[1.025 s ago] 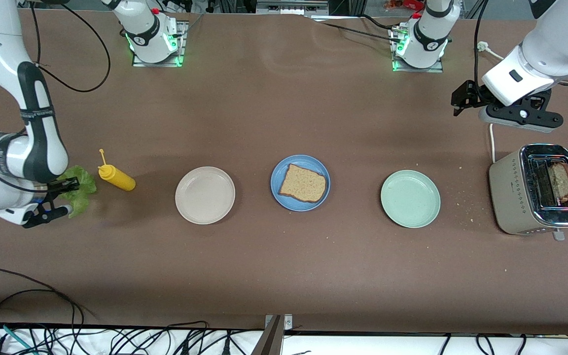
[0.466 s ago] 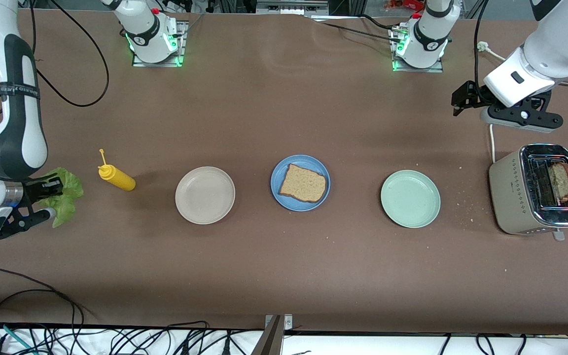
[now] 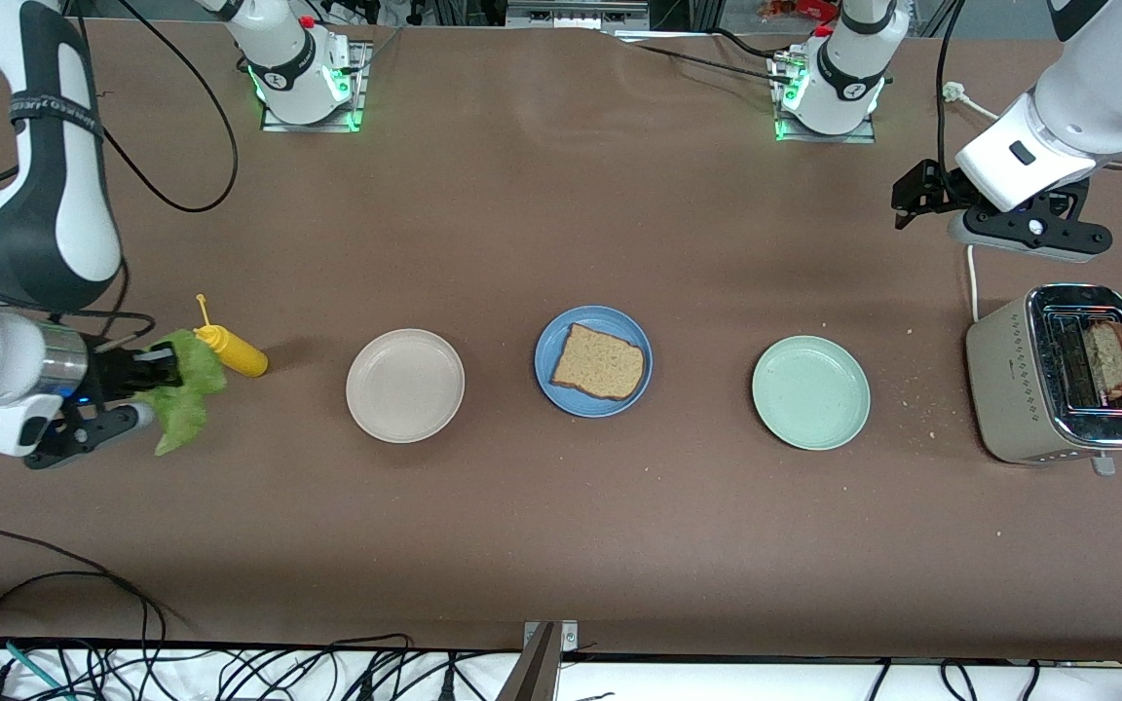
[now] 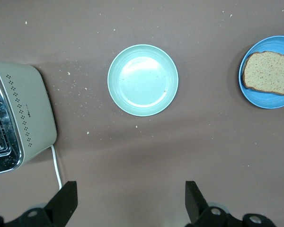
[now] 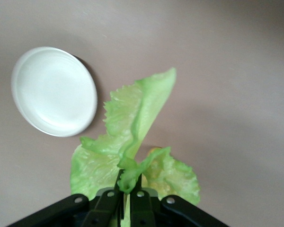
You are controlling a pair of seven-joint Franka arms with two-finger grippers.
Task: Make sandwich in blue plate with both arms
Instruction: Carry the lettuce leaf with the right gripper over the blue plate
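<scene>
The right gripper's fingers, pinched shut on a ruffled green lettuce leaf, hang above the brown counter beside a yellow squeeze bottle, seemingly mid-carry toward the bread slice on the round blue plate at three o'clock, while the left gripper waits wide open, holding nothing, near the beige toaster.

Even overhead light fell on the table; shadows lay soft, the beige plate glared, slightly blurred.
</scene>
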